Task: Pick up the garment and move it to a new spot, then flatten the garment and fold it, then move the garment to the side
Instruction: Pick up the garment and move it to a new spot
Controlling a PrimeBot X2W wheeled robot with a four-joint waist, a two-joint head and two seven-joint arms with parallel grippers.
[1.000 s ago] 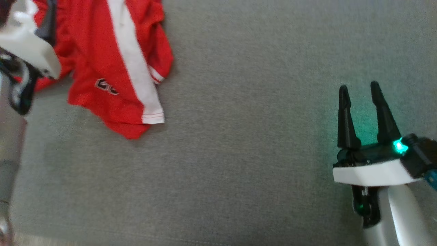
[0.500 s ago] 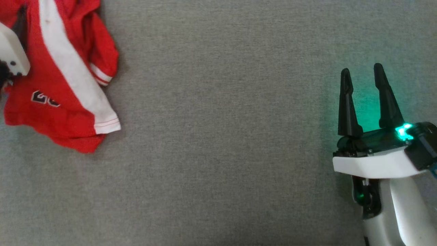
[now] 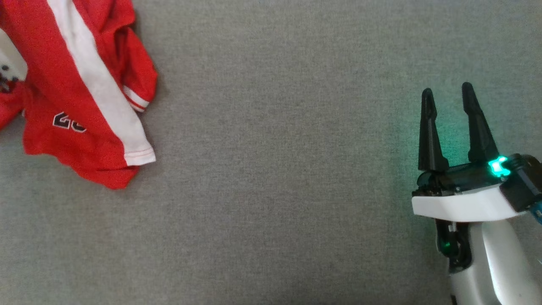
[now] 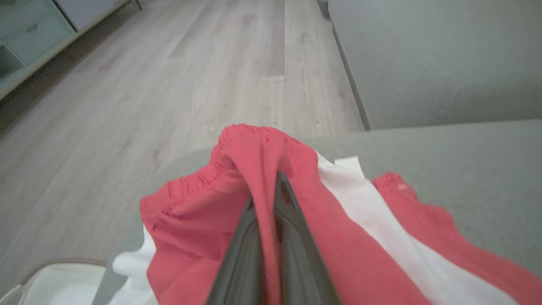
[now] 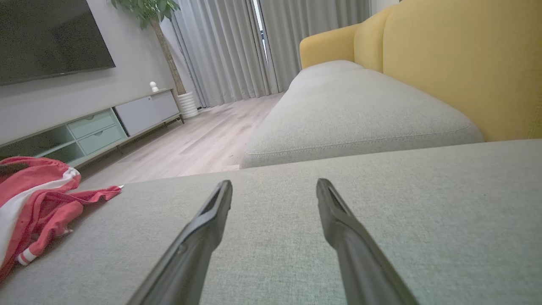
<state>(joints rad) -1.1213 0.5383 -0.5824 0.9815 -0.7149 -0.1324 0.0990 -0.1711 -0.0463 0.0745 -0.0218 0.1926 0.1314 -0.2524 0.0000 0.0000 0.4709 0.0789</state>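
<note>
At your far left in the head view, the garment (image 3: 63, 84), red shorts with a broad white side stripe and a small dark logo near one hem, lies bunched on the grey cushion (image 3: 275, 190). Its leg opening points toward the lower edge of that view, and the white wrist housing (image 3: 9, 59) of your left arm shows at the frame's edge, against the fabric. The left wrist view shows the left end effector (image 4: 266, 195) clamped on a fold of the garment (image 4: 203, 220) close to the gathered waistband. The two dark fingers are drawn nearly together with red cloth pinched between them and draped over both sides. The cushion's edge and a pale wood floor (image 4: 169, 84) lie just beyond. Moving right, the middle of the cushion is plain grey weave. At the lower right of the head view, well apart from the shorts, your right end effector (image 3: 446, 89) hangs over the cushion with its fingers spread and nothing between them, and a green light (image 3: 497, 166) glows at its base. The right wrist view shows the same parted fingers of the right end effector (image 5: 274, 183). There the garment (image 5: 38, 199) is heaped at the far left and a yellow sofa back (image 5: 444, 63) rises at the right.
</note>
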